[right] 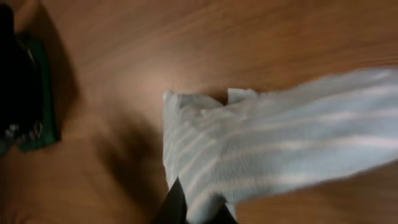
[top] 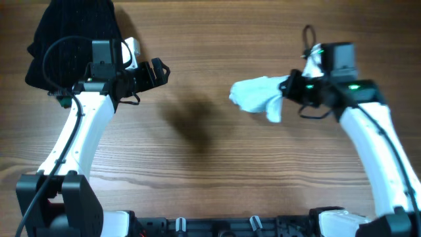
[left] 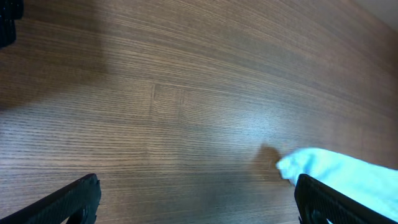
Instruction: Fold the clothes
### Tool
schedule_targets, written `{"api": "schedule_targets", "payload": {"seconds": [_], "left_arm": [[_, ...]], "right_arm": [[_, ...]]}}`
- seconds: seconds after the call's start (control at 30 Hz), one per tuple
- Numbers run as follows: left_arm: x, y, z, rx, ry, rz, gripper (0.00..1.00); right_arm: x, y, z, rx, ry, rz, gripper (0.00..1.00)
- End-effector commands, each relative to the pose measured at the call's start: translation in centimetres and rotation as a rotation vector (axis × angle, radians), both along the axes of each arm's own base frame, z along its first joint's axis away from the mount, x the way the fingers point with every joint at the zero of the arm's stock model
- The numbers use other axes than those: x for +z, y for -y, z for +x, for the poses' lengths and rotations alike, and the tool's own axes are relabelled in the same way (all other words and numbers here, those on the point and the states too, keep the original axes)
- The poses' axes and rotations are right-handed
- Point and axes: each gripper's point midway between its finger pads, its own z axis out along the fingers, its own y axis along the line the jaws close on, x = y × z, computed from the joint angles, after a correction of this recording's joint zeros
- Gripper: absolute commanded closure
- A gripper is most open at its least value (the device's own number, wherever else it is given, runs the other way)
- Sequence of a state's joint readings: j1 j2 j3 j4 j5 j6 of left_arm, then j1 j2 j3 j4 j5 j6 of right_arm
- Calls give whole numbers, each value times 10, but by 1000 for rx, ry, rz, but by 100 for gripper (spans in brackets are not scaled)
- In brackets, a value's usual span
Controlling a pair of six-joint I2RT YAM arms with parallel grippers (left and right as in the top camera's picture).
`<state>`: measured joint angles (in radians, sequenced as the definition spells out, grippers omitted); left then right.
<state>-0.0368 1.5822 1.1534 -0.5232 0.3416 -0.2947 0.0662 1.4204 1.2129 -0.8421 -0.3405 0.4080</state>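
The right gripper (right: pixel 198 208) is pinched shut on the pale blue-white striped garment (right: pixel 267 152), which spreads out ahead of its fingers, while the left gripper (top: pixel 161 72), facing it well apart, gapes wide and empty.

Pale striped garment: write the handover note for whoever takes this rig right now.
Left gripper: open, empty, over bare table, apart from the garment.
Right gripper: shut on one edge of the pale striped garment.
Garment: bunched, right of table centre, trailing from that grip; whether it rests on the table is unclear.
Black knit garment: far left corner, by the left arm.
Done: no neat fold visible.
Left: probably spread it flat, then fold it.
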Motion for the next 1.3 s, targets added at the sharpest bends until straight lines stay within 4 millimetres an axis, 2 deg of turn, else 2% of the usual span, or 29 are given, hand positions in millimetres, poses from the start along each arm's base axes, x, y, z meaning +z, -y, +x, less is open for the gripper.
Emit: {"api": "schedule_targets", "payload": {"seconds": [0.0,0.17,0.3,0.37,0.47,0.67,0.7,0.9,1.03,1.13,1.2,1.27], "left_arm": [[6,0,5,-1,17,3,0],[6,0,5,-1,17,3,1],[6,0,5,-1,17,3,1],[6,0,5,-1,18,3,1],[7,0,6,-1,22,2,0],[7,0,6,-1,25,3,0],[7,0,6,-1,24,3,0],[7,0,6,-1,25,3,0],[8,0,7,-1,29,3,0],[9,0,8,-1,35,3,0],[9,0,9,-1,38,3,0],[10,0,9,-1,41,2,0]], "right_arm": [[49,28,1,102,111,-88,96],[84,68,-13,119,123,-195,96],[104,102,-22,105,123,-352,96],[105,108,-23,136,127,-414,96],[96,104,-22,246,115,-452,96],[43,80,5,420,13,-443,95],[24,74,17,450,-21,-442,95],[-29,51,44,527,-93,-419,95],[-47,25,51,591,-96,-396,95],[-47,-12,56,651,-34,-327,94],[-42,-40,58,683,12,-268,89],[-37,-67,57,703,47,-223,80]]}}
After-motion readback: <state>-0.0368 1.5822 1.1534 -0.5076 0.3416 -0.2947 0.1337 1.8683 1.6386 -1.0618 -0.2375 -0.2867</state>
